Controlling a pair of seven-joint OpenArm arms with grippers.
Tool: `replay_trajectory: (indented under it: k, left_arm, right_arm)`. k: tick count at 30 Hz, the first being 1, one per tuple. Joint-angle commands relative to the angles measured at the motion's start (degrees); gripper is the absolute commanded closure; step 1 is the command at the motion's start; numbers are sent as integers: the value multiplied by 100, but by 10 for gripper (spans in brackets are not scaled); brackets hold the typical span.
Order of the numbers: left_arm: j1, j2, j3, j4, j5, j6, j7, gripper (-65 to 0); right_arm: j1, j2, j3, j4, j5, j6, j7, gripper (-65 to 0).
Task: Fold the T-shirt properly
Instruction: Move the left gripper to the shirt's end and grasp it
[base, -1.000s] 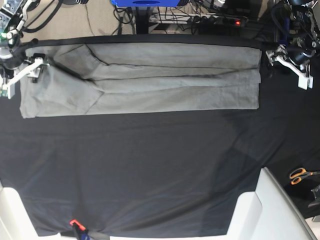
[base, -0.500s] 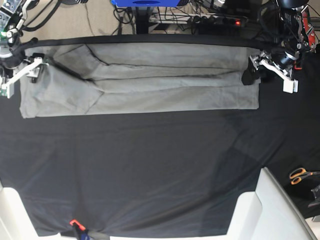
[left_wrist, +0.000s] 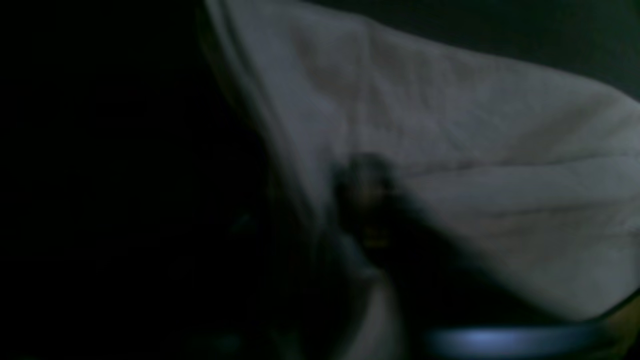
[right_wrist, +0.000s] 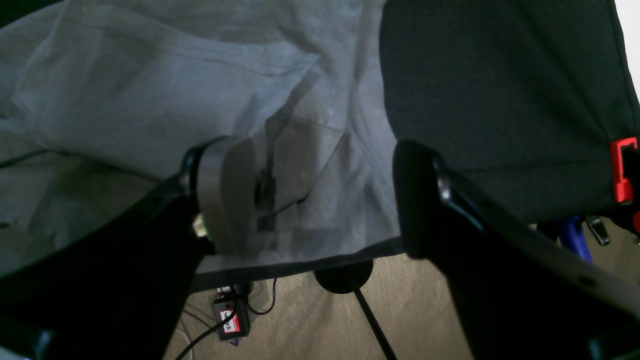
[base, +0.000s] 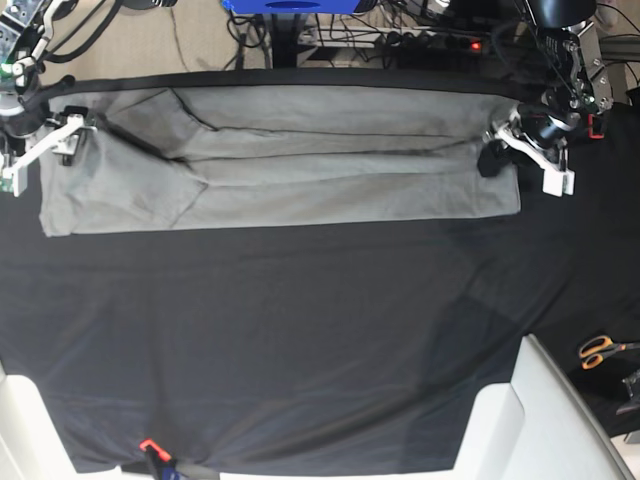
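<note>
The light grey T-shirt lies folded into a long band across the far part of the black cloth. My left gripper sits on the shirt's right end, where the cloth is drawn in. In the dark, blurred left wrist view, the T-shirt bunches up around one dark finger, so the gripper looks shut on it. My right gripper is at the shirt's left end. In the right wrist view it stands open above the T-shirt near the table's far edge, holding nothing.
Orange-handled scissors lie at the right edge. A white surface juts in at the lower right. An orange clip sits at the front edge. Cables and a power strip lie on the floor behind the table.
My left gripper has moved left from over the black cloth onto the shirt's right end and closed there, drawing that edge in. The right arm has not moved.
</note>
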Motion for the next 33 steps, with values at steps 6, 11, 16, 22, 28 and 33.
replay_trajectory:
  k: [6, 11, 16, 22, 28, 33]
  left_arm:
    - [-281, -275, 37, -88, 248, 47, 321, 0]
    - [-351, -679, 28, -62, 248, 47, 321, 0]
    - [-263, -1031, 28, 387, 248, 47, 321, 0]
    - [440, -1110, 90, 1872, 257, 122, 330, 0]
    - [1152, -468, 477, 3094, 257, 1045, 365, 0]
    - [1504, 191, 872, 3622, 257, 1590, 365, 0]
  right_arm:
    - [-8, 55, 17, 80, 42, 8, 111, -407]
    - [-8, 55, 9, 80, 42, 8, 111, -407]
    - [-8, 55, 9, 80, 42, 8, 111, -407]
    - [27, 55, 0, 80, 42, 8, 76, -407]
    - [36, 55, 0, 80, 42, 8, 76, -407]
    - [45, 55, 0, 80, 42, 8, 76, -407]
